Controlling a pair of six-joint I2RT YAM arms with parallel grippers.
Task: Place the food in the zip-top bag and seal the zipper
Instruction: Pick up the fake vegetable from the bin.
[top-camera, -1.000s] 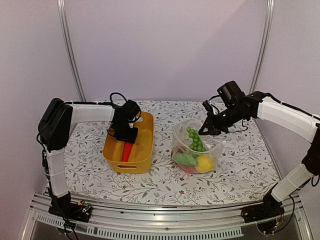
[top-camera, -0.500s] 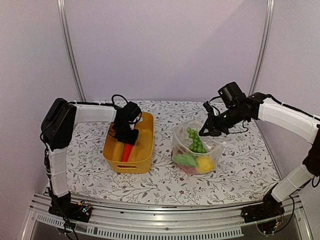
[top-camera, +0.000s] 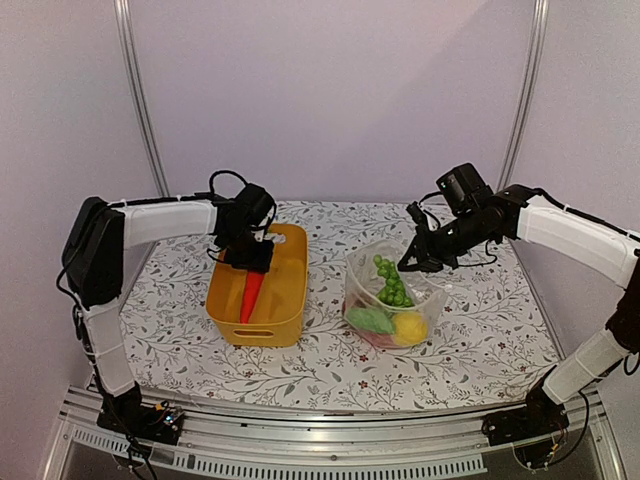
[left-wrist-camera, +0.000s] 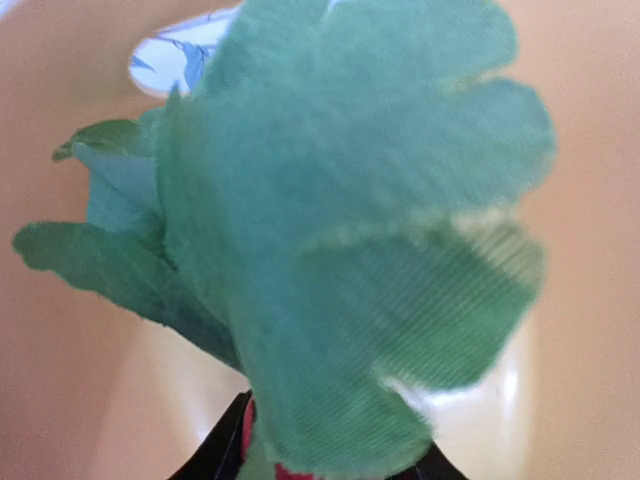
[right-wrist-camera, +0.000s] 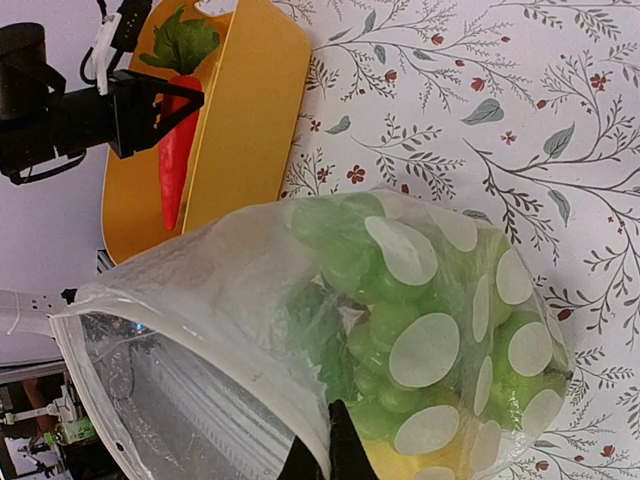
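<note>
Left end effector (top-camera: 248, 266): jaws clamped on the crown of the orange-red carrot (top-camera: 249, 297). The carrot hangs directly below it, tip down, inside the outline of the yellow tub (top-camera: 290, 290). A second ago the end effector sat lower in the tub with the carrot lying beneath it. The arm has since risen and its elbow has swung outward. In the left wrist view the carrot's green leaves (left-wrist-camera: 350, 230) fill the frame.

Right end effector (top-camera: 408, 263): closed on the far rim of the zip-top bag (top-camera: 430, 295), position unchanged. The bag hangs open below it on the bench (top-camera: 480, 330). It contains a green bumpy cluster (top-camera: 392, 283), a yellow lemon-like piece (top-camera: 409, 325) and a smooth green fruit-like piece.
</note>
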